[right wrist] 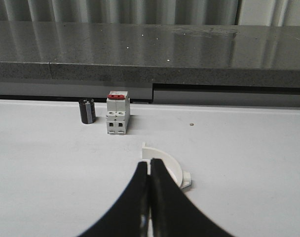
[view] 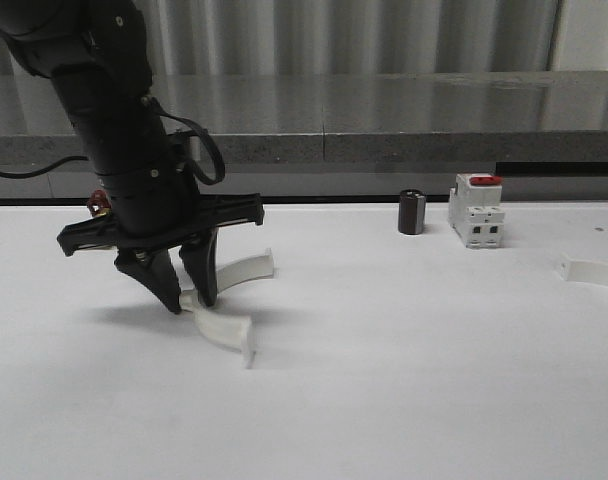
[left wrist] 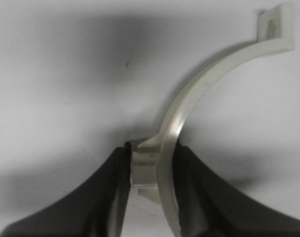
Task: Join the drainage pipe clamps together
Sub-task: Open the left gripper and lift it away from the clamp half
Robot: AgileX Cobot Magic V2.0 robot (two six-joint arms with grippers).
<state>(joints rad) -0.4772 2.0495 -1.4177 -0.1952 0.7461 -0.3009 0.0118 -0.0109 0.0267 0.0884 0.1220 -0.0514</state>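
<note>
Left gripper [view: 189,298] clamped on one clamp half [view: 224,320] near table's left edge; mate [right wrist: 165,165] lies by right edge, just ahead of right gripper [right wrist: 149,170], fingers together, nearer.

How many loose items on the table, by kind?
White pipe clamp halves: 2, one in the left gripper, one at the table's right edge
Breaker with red top: 1
Small dark cylinder: 1
Brass valve with red handle: 1
Total: 5
</note>
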